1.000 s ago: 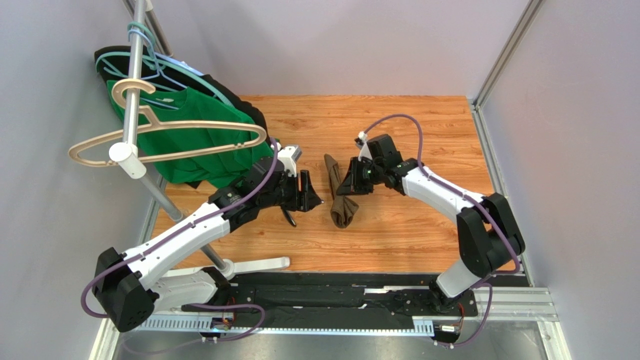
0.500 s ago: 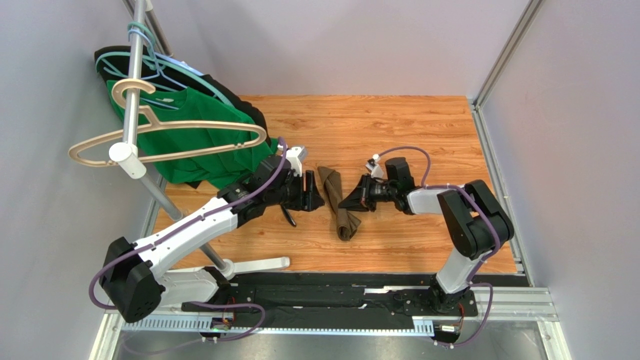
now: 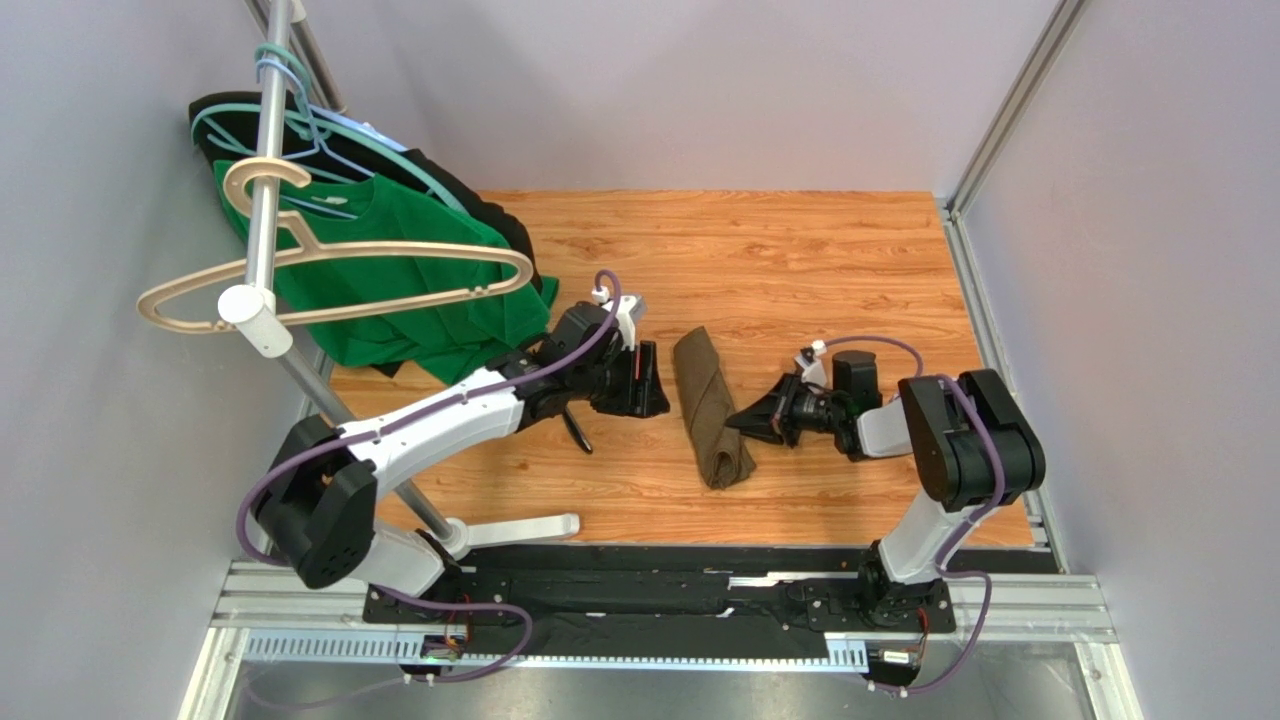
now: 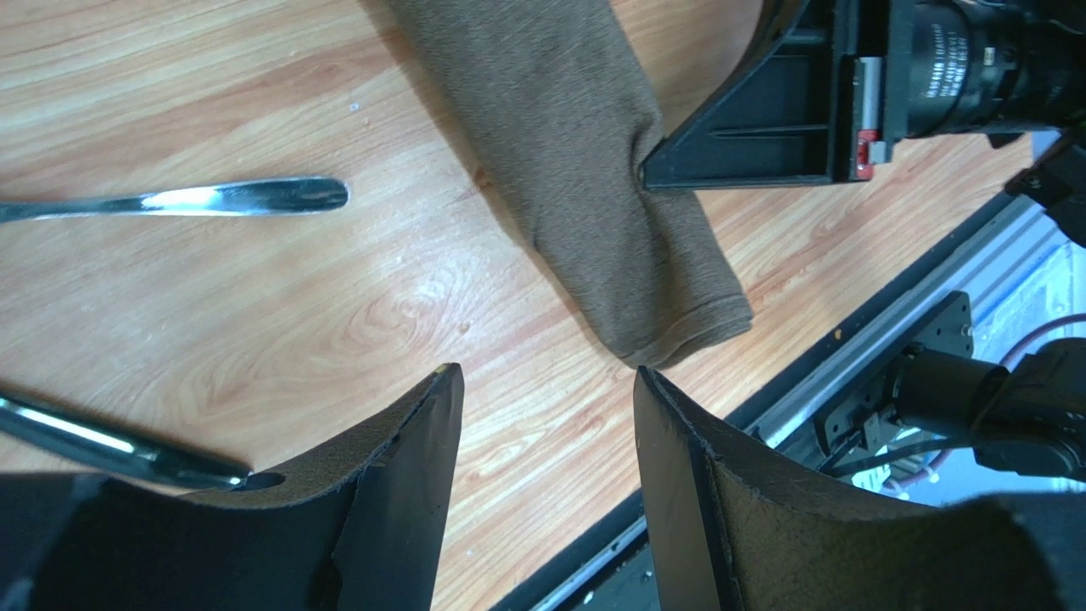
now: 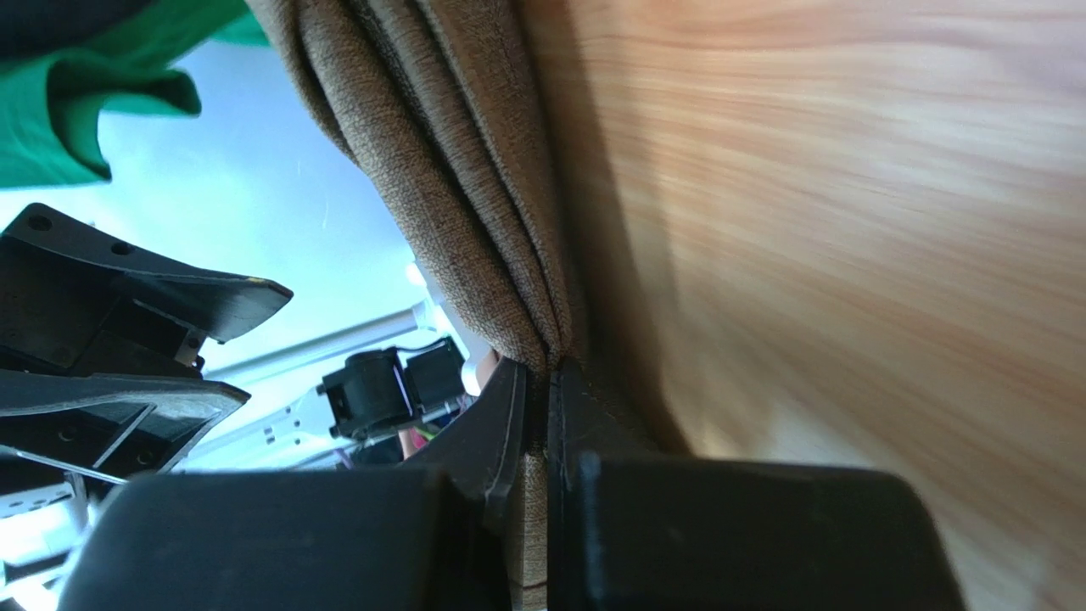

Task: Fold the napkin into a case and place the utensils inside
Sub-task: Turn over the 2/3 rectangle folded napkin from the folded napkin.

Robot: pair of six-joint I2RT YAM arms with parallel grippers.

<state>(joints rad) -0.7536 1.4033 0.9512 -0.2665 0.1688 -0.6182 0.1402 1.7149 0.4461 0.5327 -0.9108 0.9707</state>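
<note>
The napkin (image 3: pixel 712 405) lies on the wood table as a narrow olive-brown strip, running from far left to near right. My right gripper (image 3: pixel 744 428) lies low on the table, shut on the strip's right edge; in the right wrist view the cloth (image 5: pixel 434 153) bunches into the closed jaws (image 5: pixel 548 372). My left gripper (image 3: pixel 658 384) hovers open just left of the strip, nothing between its fingers (image 4: pixel 546 382). Two utensils lie left of the napkin (image 4: pixel 574 166): one silvery end (image 4: pixel 217 197) and one dark-handled piece (image 4: pixel 115 446). A dark utensil (image 3: pixel 579 435) shows below the left arm.
A metal clothes rack (image 3: pixel 271 195) with hangers stands at the left, its foot (image 3: pixel 511 530) on the table's near edge. A green shirt (image 3: pixel 406 293) and a black garment (image 3: pixel 481 203) hang from it. A black rail (image 3: pixel 676 593) runs along the near edge.
My right gripper has pulled the napkin rightward and toward the near edge, its arm folding down low. My left gripper has followed to the right, staying open beside the strip.
</note>
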